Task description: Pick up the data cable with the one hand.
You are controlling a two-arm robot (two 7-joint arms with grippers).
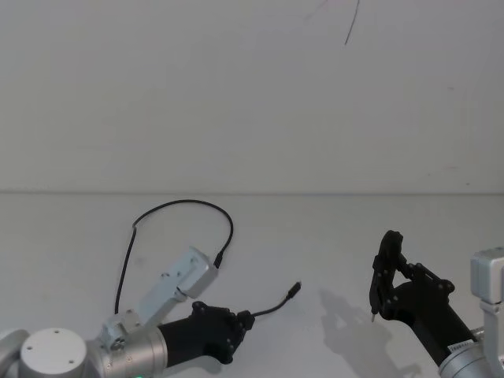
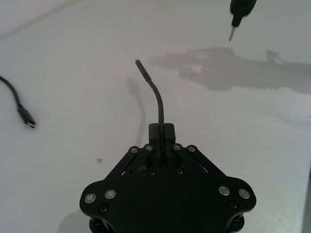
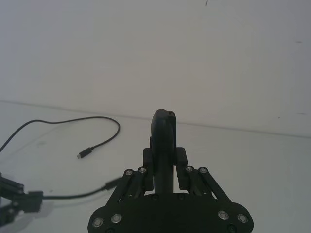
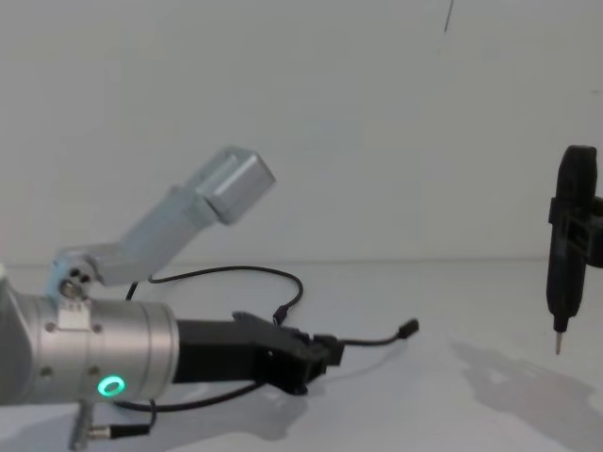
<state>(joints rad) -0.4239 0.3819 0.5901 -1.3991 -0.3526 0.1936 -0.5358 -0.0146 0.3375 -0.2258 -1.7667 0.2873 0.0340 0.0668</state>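
Pinching the long, thin black data cable (image 1: pixel 189 201) just behind one plug (image 1: pixel 297 287), my black left gripper (image 1: pixel 246 318) sits lower left, jaws closed on it; the rest loops across the white surface (image 1: pixel 315 236). My right gripper (image 1: pixel 373 309) hangs lower right, jaws part shut around a black tool.

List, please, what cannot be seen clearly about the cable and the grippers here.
- Head view: the middle stretch of the cable is hidden under the left arm.
- Left wrist view: the left gripper, shut on the cable, covers the spot it pinches.
- Chest view: the pale tip of the tool in the right gripper is too small to identify.
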